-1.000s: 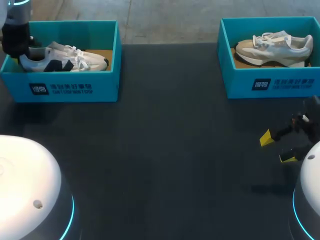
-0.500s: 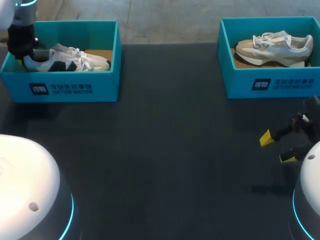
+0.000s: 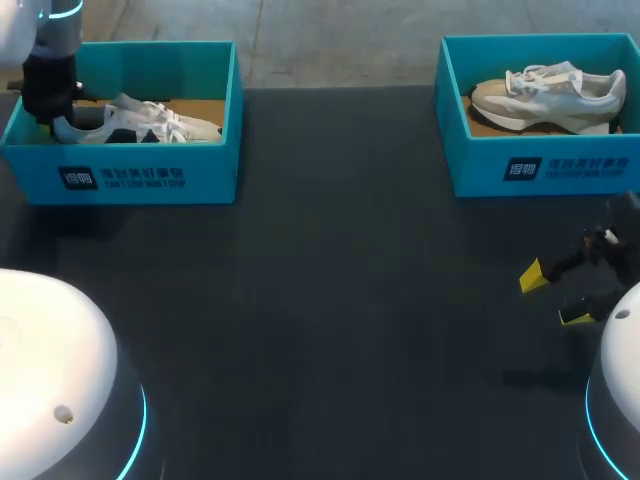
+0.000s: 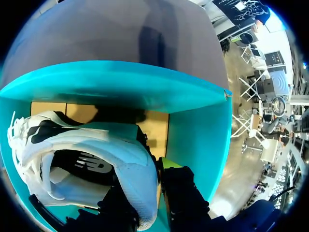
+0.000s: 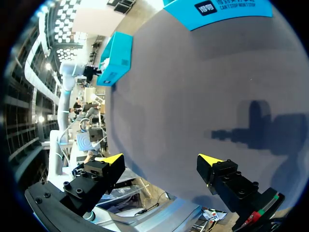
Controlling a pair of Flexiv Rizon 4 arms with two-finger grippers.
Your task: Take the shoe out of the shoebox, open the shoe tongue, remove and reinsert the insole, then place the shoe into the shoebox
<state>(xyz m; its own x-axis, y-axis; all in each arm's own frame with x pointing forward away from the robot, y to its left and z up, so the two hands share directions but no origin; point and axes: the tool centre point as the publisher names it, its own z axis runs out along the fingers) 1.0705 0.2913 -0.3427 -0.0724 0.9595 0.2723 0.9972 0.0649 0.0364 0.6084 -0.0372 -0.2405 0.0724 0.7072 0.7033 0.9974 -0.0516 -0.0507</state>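
Observation:
A white and navy shoe (image 3: 140, 122) sits upright in the left teal shoebox (image 3: 130, 172), toe to the right. My left gripper (image 3: 57, 118) is shut on its heel at the box's left end. In the left wrist view the heel collar of the shoe (image 4: 91, 164) sits between the fingers of the left gripper (image 4: 147, 205), above the box's cardboard floor and beside the box wall (image 4: 195, 135). My right gripper (image 3: 553, 297) hovers open over the table's right front, nothing between its fingers (image 5: 161, 159).
A second teal shoebox (image 3: 540, 165) at the back right holds a grey and white shoe (image 3: 548, 92). Dark table surface (image 3: 340, 280) stretches between the boxes and toward the front.
My left gripper has moved to the right with the shoe's heel, and the shoe has slid right and sits lower in the box. The right arm has not moved.

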